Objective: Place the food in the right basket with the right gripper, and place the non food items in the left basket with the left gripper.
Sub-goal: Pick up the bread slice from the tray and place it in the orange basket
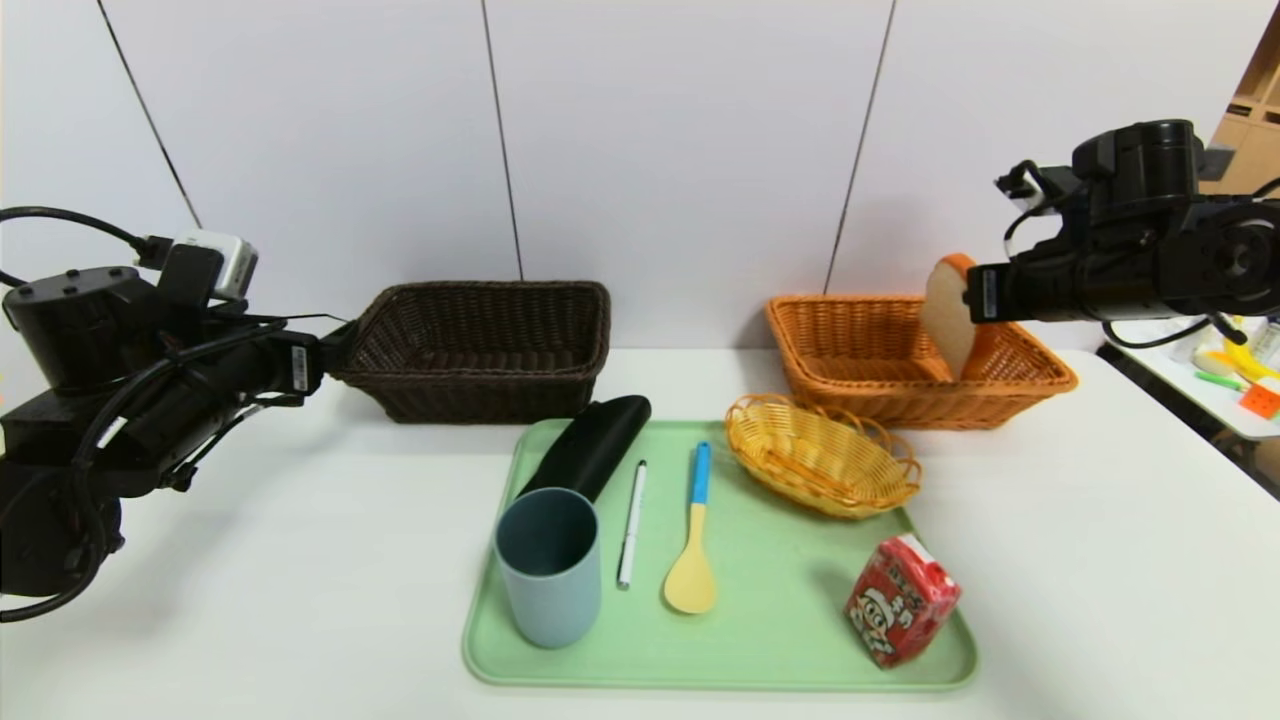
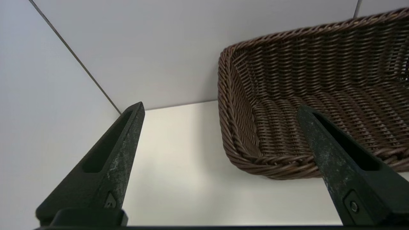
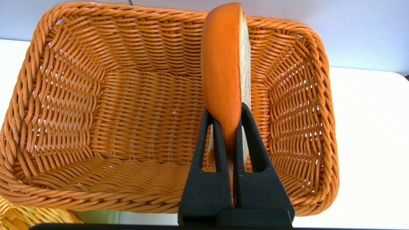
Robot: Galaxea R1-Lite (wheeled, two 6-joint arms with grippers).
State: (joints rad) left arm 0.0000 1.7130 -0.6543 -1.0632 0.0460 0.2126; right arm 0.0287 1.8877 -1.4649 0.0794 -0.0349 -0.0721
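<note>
My right gripper [image 1: 975,295] is shut on the slice of bread [image 1: 948,318] and holds it upright above the inside of the orange-tan right basket [image 1: 840,370]. In the right wrist view the gripper [image 3: 227,111] pinches the bread's crust edge [image 3: 222,64] over the basket [image 3: 96,95]. My left gripper [image 1: 340,345] is open and empty beside the left end of the dark brown left basket [image 1: 480,350]; the left wrist view shows it [image 2: 220,108] by the basket's corner [image 2: 287,111]. On the green tray [image 1: 780,660] lie the grey-blue cup [image 1: 548,565], black case [image 1: 590,445], white pen [image 1: 631,522], yellow spoon [image 1: 692,540] and red carton [image 1: 900,598].
A small oval yellow wicker basket [image 1: 820,455] sits on the tray's far right corner, just in front of the right basket. A side table with small coloured items [image 1: 1235,385] stands at the far right. A white wall stands right behind both baskets.
</note>
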